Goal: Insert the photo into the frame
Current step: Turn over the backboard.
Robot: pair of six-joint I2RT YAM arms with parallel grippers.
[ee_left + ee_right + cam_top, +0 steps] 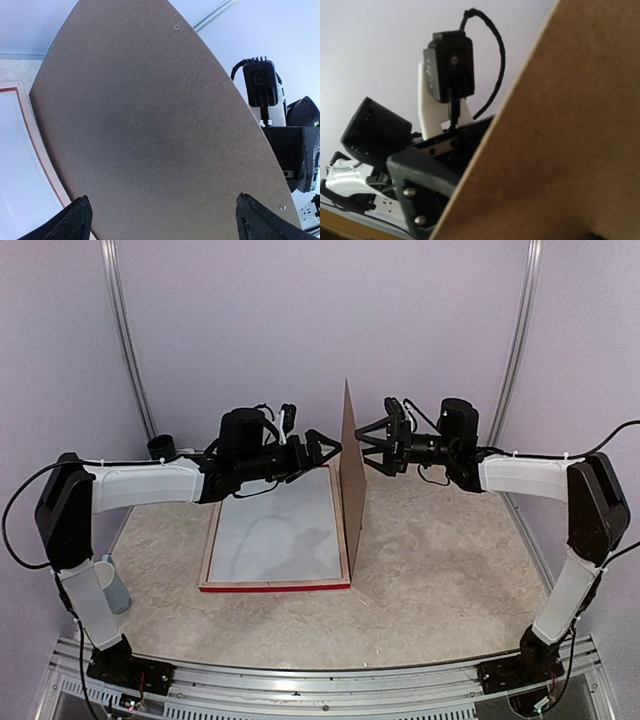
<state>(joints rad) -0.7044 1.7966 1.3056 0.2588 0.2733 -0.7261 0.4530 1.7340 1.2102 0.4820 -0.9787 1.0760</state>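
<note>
The frame lies flat on the table, red edge toward me, with a white sheet inside its pale wood rim. A plain brown backing board stands upright on its edge along the frame's right side. My left gripper is open at the board's left face, which fills the left wrist view between the spread fingertips. My right gripper is open at the board's right face. The photo is hidden or out of view.
A pale cup stands by the left arm's base, and a dark round object sits at the back left. Purple walls close the back and sides. A metal rail runs along the near edge.
</note>
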